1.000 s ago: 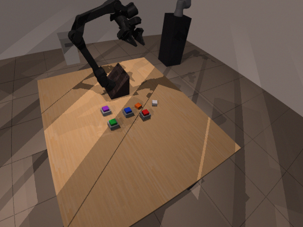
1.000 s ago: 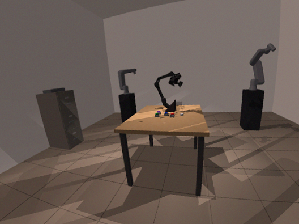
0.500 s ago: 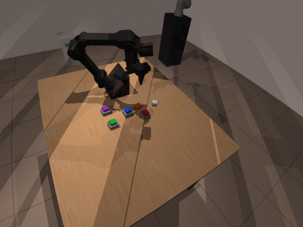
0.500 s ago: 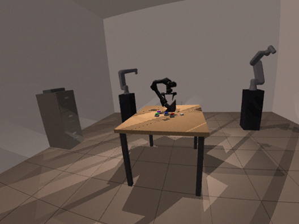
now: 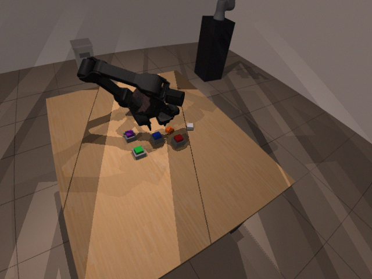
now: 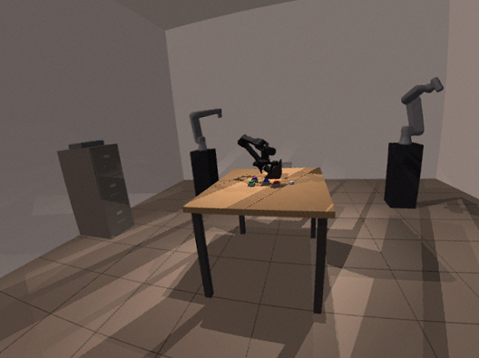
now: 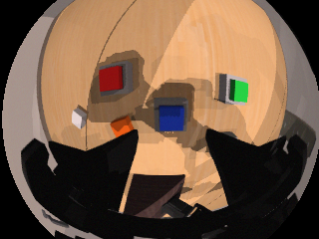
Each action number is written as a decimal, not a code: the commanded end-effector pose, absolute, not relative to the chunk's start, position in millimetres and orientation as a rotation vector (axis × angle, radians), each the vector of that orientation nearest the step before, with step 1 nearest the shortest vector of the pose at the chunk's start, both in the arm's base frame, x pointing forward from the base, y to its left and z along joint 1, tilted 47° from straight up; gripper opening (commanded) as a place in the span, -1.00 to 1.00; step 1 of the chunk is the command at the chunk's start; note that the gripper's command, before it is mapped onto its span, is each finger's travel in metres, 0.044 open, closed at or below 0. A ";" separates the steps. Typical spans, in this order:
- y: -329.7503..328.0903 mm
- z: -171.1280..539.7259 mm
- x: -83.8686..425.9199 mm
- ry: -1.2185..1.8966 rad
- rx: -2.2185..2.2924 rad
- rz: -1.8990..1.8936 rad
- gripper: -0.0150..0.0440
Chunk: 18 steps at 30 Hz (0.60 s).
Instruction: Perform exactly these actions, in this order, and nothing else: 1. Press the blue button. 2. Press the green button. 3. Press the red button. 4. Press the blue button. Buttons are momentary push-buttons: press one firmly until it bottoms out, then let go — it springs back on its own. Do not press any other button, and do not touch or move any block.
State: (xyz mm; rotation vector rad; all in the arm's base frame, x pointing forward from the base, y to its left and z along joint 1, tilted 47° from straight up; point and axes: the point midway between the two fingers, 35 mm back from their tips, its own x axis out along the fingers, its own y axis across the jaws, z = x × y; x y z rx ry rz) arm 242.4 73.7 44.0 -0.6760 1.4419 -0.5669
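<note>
The blue button (image 5: pixel 156 135) (image 6: pixel 266 182) (image 7: pixel 170 119) sits on a grey base in the middle of the group. The green button (image 5: pixel 138 149) (image 7: pixel 239 92) is to its right in the wrist view, and the red button (image 5: pixel 178 138) (image 7: pixel 111 79) to its left. All three caps stand up from their bases. My gripper (image 5: pixel 157 127) (image 7: pixel 172 133) is open, with nothing between its fingers. It hangs above the table just behind the blue button in the top view, and its fingertips do not appear to touch any button.
A purple button (image 5: pixel 129 133) stands left of the blue one in the top view. An orange block (image 5: pixel 170 129) (image 7: pixel 121 126) lies close to the blue and red buttons, near the left finger in the wrist view. A white block (image 5: pixel 189 126) (image 7: pixel 78 118) lies farther out. A dark wedge (image 7: pixel 152 191) stands on the table and shows between the fingers in the wrist view.
</note>
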 end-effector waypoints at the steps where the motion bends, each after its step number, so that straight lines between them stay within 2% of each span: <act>1: 60.0 33.0 241.0 1.442 -0.684 -0.567 0.06; 7: 60.0 33.0 241.0 1.442 -0.684 -0.567 -0.42; 18: 57.1 30.1 241.5 1.442 -0.683 -0.566 -0.42</act>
